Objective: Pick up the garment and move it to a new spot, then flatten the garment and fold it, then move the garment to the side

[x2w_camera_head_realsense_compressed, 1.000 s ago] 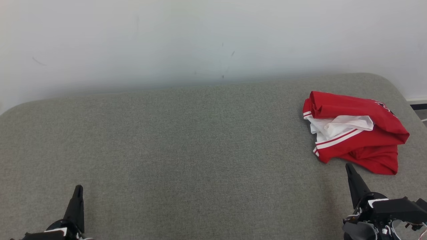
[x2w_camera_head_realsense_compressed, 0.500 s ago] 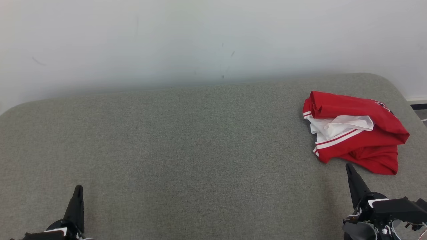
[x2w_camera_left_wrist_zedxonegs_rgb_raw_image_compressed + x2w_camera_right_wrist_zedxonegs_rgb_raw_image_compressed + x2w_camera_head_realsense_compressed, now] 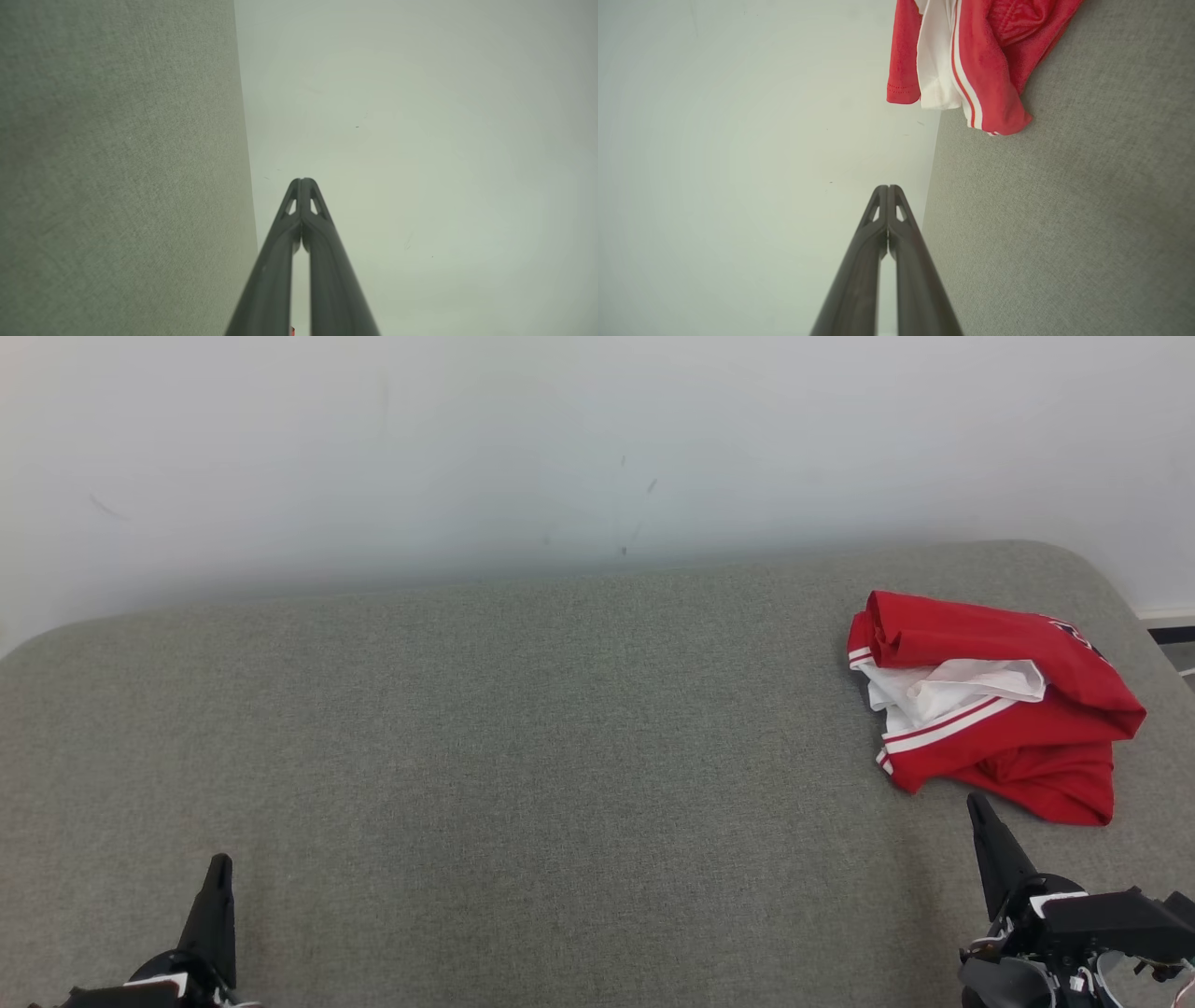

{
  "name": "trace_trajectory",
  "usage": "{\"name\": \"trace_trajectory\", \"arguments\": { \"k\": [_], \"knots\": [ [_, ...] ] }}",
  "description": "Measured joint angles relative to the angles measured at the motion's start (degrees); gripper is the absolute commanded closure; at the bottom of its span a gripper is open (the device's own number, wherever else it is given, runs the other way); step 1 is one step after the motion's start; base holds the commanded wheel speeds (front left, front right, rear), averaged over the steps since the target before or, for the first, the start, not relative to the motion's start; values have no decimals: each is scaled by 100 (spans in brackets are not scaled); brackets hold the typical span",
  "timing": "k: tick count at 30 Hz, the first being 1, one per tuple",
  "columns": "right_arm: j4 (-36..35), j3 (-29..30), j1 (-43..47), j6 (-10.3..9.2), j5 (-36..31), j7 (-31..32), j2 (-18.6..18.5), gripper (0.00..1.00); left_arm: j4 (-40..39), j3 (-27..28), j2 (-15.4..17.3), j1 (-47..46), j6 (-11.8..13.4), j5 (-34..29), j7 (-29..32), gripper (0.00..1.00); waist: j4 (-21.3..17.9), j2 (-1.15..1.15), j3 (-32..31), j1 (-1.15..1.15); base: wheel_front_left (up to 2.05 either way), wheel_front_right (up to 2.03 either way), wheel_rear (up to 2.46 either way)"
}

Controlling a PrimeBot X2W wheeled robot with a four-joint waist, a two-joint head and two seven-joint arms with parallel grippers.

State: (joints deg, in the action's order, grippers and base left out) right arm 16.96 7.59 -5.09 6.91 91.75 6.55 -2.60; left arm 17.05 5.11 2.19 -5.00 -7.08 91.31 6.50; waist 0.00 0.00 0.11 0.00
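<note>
Red-white garment [image 3: 994,705] bunched at right on grey cushion [image 3: 523,756]. Left claw [image 3: 220,863], right claw [image 3: 975,803] both pinched closed, empty.

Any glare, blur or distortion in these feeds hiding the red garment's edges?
Head view: soft even light, no glare, garment crisp, cushion hazy at its far edge. Right wrist view: stitching sharp, right fingers blur near the lens. Left wrist view: weave clear, left fingers soft low down.
</note>
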Motion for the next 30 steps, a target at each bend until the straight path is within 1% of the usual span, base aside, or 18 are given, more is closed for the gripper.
{"name": "trace_trajectory", "arguments": {
  "k": [30],
  "knots": [
    [-1, 0, 0, 0, 0, 0, 0, 100, -3, 0, 0, 0, 0, 0, 0, 100, 0, 0, 1, 0, 0, 0, 0]
  ]
}}
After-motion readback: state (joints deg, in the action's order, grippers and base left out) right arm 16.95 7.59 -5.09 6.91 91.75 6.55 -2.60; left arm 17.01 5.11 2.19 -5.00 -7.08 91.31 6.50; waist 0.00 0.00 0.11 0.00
